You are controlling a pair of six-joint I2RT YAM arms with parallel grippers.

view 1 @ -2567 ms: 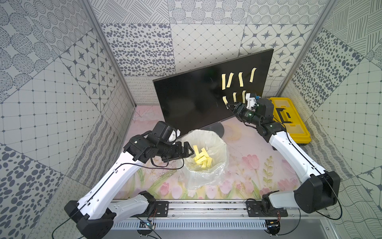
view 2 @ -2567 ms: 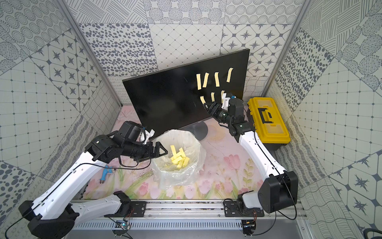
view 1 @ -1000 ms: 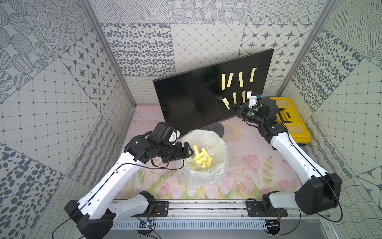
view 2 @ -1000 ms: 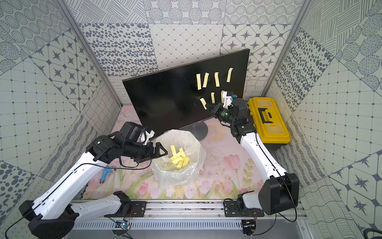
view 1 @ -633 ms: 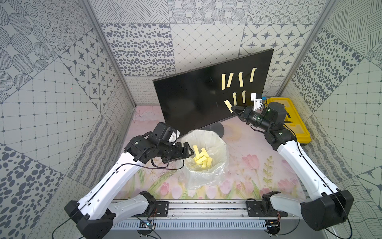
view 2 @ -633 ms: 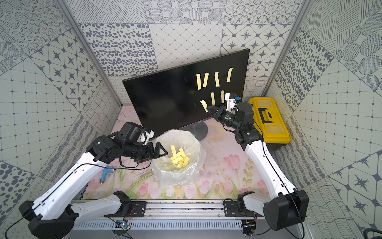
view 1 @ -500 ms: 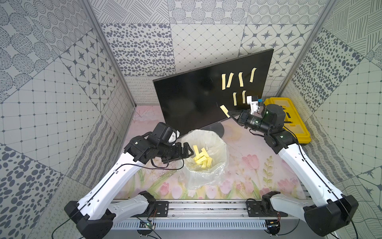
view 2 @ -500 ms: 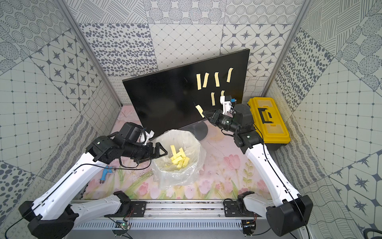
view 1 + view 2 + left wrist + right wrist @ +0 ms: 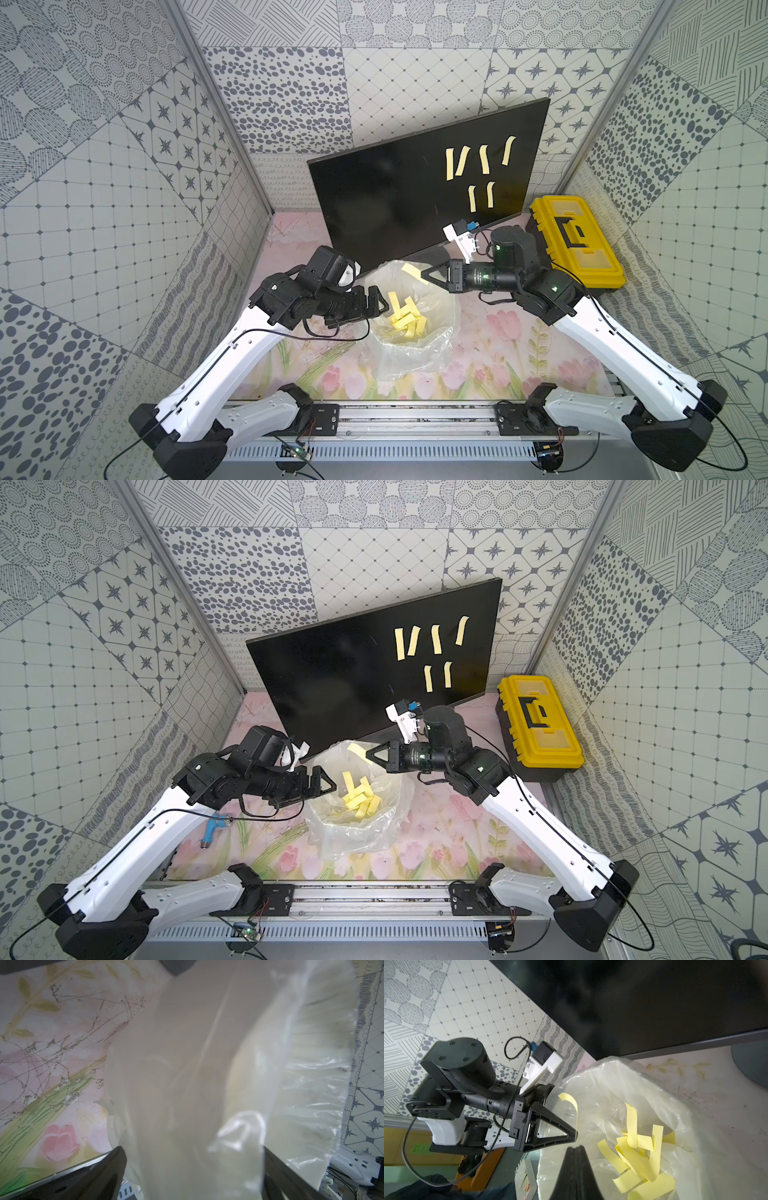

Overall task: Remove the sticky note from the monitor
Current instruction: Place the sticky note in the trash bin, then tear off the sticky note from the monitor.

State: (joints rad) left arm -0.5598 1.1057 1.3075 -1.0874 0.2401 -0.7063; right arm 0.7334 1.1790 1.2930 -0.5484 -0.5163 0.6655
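Observation:
The black monitor (image 9: 395, 199) stands at the back, with several yellow sticky notes (image 9: 482, 160) on its upper right part. My right gripper (image 9: 423, 276) is shut on one peeled sticky note (image 9: 412, 274) over the mouth of a clear plastic bag (image 9: 415, 353). In the right wrist view the note (image 9: 572, 1103) curls out from the shut tips (image 9: 576, 1148). Several loose notes (image 9: 639, 1157) lie inside the bag. My left gripper (image 9: 384, 301) is open at the bag's left rim, with plastic (image 9: 187, 1084) between its spread fingers (image 9: 116, 1167).
A yellow-and-black toolbox (image 9: 577, 241) sits right of the monitor, behind my right arm. A small blue object (image 9: 210, 829) lies on the floral mat (image 9: 436, 845) under my left arm. The monitor's round stand (image 9: 753, 1064) is just behind the bag. Patterned walls close in three sides.
My right gripper has pulled a sticky note off the monitor's lower right and carried it left and down to above the bag. The left arm has stayed put.

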